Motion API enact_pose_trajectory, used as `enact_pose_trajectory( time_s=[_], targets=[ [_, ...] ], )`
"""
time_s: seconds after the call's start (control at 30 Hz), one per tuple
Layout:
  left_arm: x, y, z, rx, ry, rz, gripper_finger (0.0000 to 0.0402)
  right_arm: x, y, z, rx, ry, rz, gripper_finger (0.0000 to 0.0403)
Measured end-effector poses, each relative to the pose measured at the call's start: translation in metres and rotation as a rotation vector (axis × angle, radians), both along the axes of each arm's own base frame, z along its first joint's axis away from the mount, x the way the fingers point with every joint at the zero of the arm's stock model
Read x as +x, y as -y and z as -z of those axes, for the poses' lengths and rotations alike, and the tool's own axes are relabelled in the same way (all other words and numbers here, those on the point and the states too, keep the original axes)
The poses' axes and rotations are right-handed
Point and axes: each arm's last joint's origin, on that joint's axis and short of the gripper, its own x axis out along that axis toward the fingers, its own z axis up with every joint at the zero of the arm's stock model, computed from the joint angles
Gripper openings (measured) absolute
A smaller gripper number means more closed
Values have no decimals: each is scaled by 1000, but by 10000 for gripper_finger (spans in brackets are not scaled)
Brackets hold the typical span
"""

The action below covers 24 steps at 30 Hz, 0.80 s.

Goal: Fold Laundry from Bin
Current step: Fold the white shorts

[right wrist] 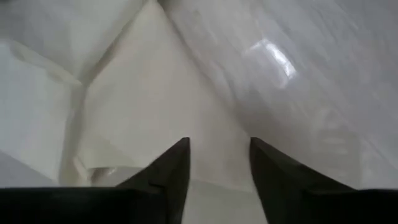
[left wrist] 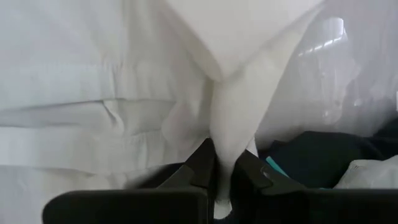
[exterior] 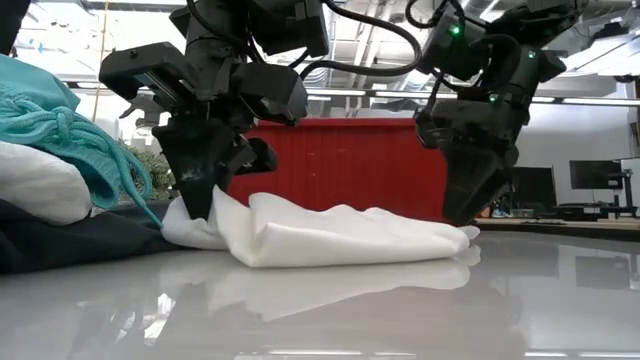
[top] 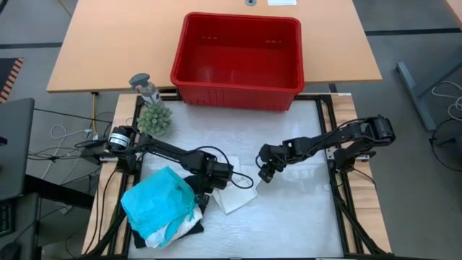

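White cloth (top: 234, 196) lies folded on the shiny white table (top: 289, 224), between the two arms, well in front of the red bin (top: 238, 61). From above, the left arm covers part of it, so its full shape is hard to see. In the low view it is a long flat bundle lying across the table from one gripper to the other. The left gripper (left wrist: 222, 180) has its fingers squeezed together on a pinch of the cloth at one end. The right gripper (right wrist: 219, 163) stands over the other end with its fingers apart, and the cloth's edge shows between them. A pile of teal cloth (top: 159, 201), black cloth (top: 144, 235) and more white sits at the near left corner, partly cut off in the low view. A small green plant (top: 154, 119) stands by the bin. Beyond the white table is a wooden tabletop (top: 108, 50) and grey floor (top: 419, 29). Screens (exterior: 590, 180) show far back in the room.
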Motion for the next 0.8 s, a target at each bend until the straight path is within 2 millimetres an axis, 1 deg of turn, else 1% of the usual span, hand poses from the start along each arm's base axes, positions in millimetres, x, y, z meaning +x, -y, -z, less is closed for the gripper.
enact_pose_trajectory(
  time_s=[0.1,0.17,0.23,0.27,0.4,0.5,0.57,0.67,0.8],
  targets=[
    [1,-2,0,1,4,1,18,-2,3,1,-4,-23,12,141],
    [1,-5,0,2,8,3,18,-4,4,2,-11,-40,2,95],
    [2,-7,0,3,14,11,18,-4,6,2,-17,-41,-3,39],
    [2,-8,0,4,17,14,18,-4,6,2,-18,-41,-4,22],
    [4,-14,0,8,36,25,18,-4,5,-2,-15,-64,1,16],
    [5,-19,-1,8,43,14,18,-5,3,-12,-18,-74,-7,16],
    [6,-21,-1,8,47,10,18,-9,3,-15,5,-107,39,28],
    [6,-21,-1,12,57,22,18,-17,6,-12,48,-188,157,86],
    [7,-20,-1,14,70,43,18,-14,6,-8,50,-189,226,187]
  ],
)
